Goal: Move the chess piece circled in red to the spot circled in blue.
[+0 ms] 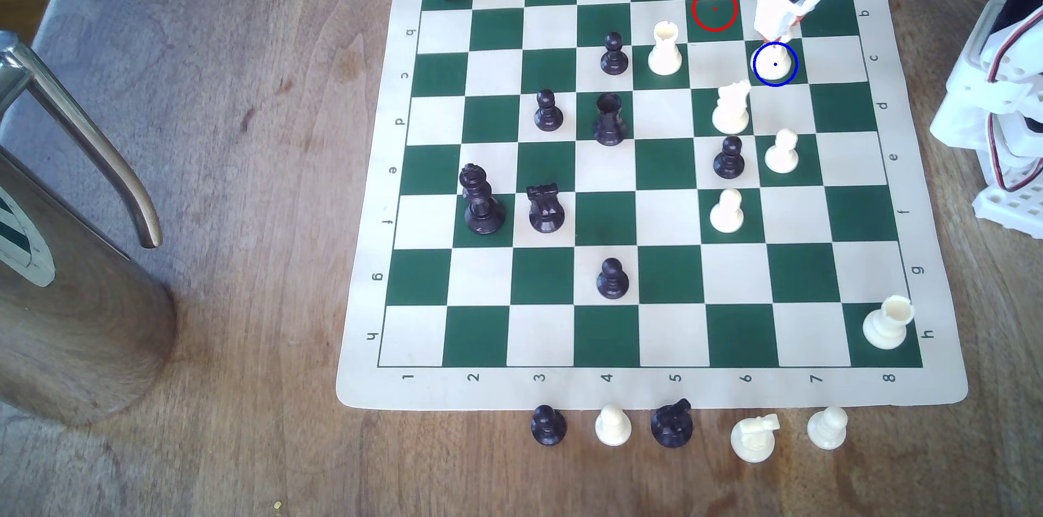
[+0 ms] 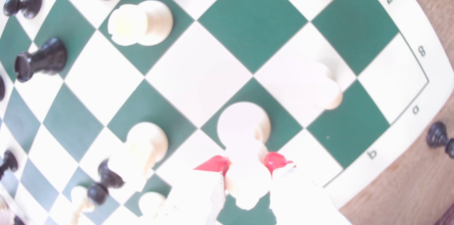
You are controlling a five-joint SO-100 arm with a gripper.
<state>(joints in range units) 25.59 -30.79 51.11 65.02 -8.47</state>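
**Tall white piece on the blue-ringed square, claw at its top**

The gripper (image 1: 778, 37) hangs at the upper right of the exterior view, directly over the blue-ringed spot (image 1: 789, 78). The chess piece (image 1: 774, 61) stands with its round base inside that ring, on a dark green square in row c. In the wrist view the chess piece (image 2: 245, 126) stands upright between the two red-tipped fingertips (image 2: 216, 164), which sit on either side of its upper body, close against it; whether they actually press on it cannot be told through the overexposure.

The red ring (image 1: 714, 9) marks a bare green square, up and to the left of the blue ring in the exterior view.

Legible writing on the board mat (image 1: 367, 381): numerals 1 to 8 along the lower margin, letters a to h down both side margins. The wrist view reads 7, 8, a and b near the mat's corner.

A white rook (image 1: 665, 49) stands in row c, left of the ring; a white knight (image 1: 731, 108) stands just below it. Five captured pieces line the wooden table (image 1: 226, 99) below the mat. A metal jug (image 1: 73, 280) occupies the frame's left edge.
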